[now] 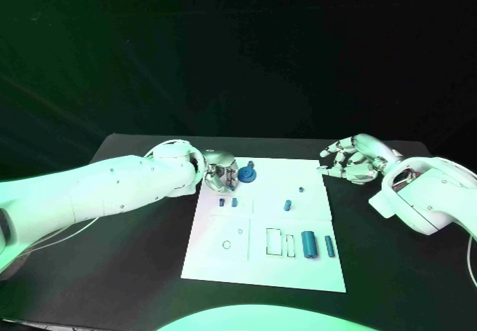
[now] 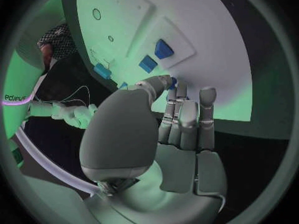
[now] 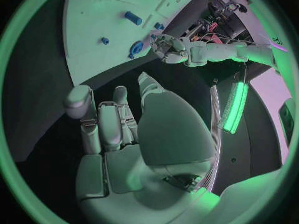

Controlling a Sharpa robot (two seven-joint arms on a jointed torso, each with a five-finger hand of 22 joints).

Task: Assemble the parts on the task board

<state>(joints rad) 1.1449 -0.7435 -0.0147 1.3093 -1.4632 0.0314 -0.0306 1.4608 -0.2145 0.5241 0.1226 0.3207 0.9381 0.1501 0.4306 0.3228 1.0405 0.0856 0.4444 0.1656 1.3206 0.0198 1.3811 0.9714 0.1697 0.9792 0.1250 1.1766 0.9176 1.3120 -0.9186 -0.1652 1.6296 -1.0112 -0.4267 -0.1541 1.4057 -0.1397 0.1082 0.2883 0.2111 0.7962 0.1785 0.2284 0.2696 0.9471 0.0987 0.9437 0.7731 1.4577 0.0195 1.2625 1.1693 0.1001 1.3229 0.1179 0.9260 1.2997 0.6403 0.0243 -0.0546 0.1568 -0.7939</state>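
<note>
Table (image 1: 119, 276): black, with the white task board (image 1: 298, 265) laid at its middle.
Left hand (image 1: 220, 172): set at the board's far left corner, fingertips touching a round blue part (image 1: 247, 175); whether it is gripped cannot be told.
Right hand (image 1: 350, 160): held off the board's far right corner, fingers loosely curled, nothing held.
Parts: two cylinders (image 1: 309, 243) near the board's near right.

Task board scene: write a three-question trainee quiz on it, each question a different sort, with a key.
1. True or false: the right hand rests on the task board.
2. Which hand is at the blue round part near the board's far edge? A) left hand B) right hand C) neither
3. Fill in: the blue cylinder lies near the board's ____ edge, near or far from the robot.

Key: 1 false, it hovers over the black table beside the board. 2 A. 3 near.
</note>
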